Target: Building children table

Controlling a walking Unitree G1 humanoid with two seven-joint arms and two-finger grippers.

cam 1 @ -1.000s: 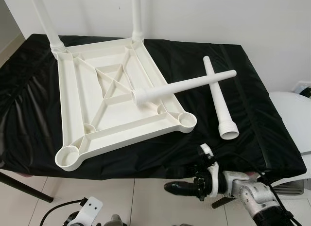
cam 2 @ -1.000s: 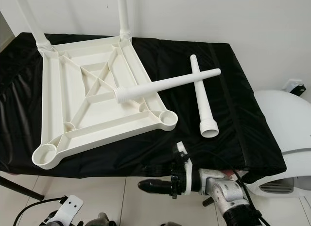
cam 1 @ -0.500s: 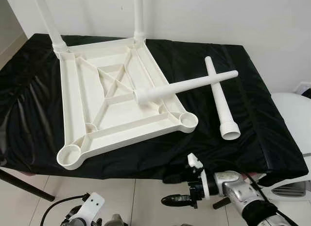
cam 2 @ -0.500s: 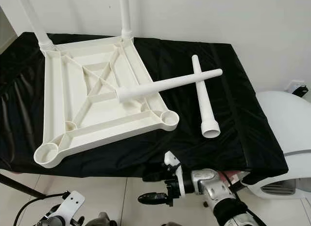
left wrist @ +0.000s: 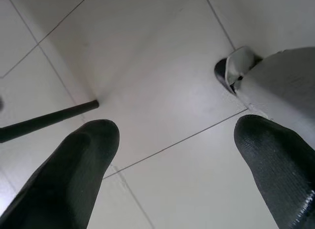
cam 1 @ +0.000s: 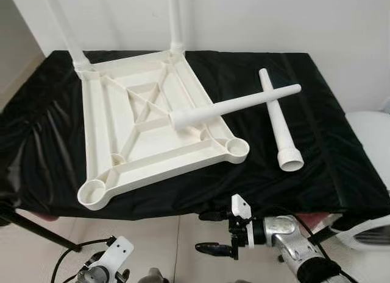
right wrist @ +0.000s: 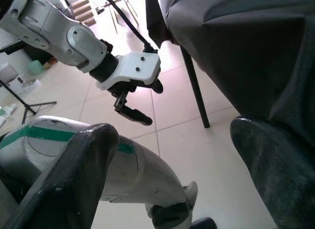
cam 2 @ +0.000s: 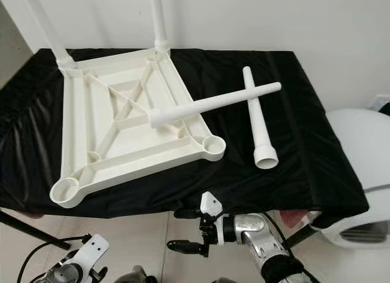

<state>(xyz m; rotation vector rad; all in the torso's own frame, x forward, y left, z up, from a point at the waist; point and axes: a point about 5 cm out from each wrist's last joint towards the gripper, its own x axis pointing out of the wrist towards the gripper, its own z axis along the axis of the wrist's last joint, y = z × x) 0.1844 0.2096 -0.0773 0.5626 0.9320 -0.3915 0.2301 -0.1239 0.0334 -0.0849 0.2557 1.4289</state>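
The left tool (cam 1: 108, 272) hangs well above the floor, fingers spread on nothing. On the black-draped surface (cam 1: 341, 173) lies the upturned white tabletop (cam 1: 146, 131), two legs standing in its far corners, their tops cut off; one loose leg (cam 1: 234, 105) rests across its rim and over a second loose leg (cam 1: 279, 123). The right tool (cam 1: 214, 232), a second ago level with the surface's front edge, has sunk below it, fingers parted and empty, so neither near socket has been filled.
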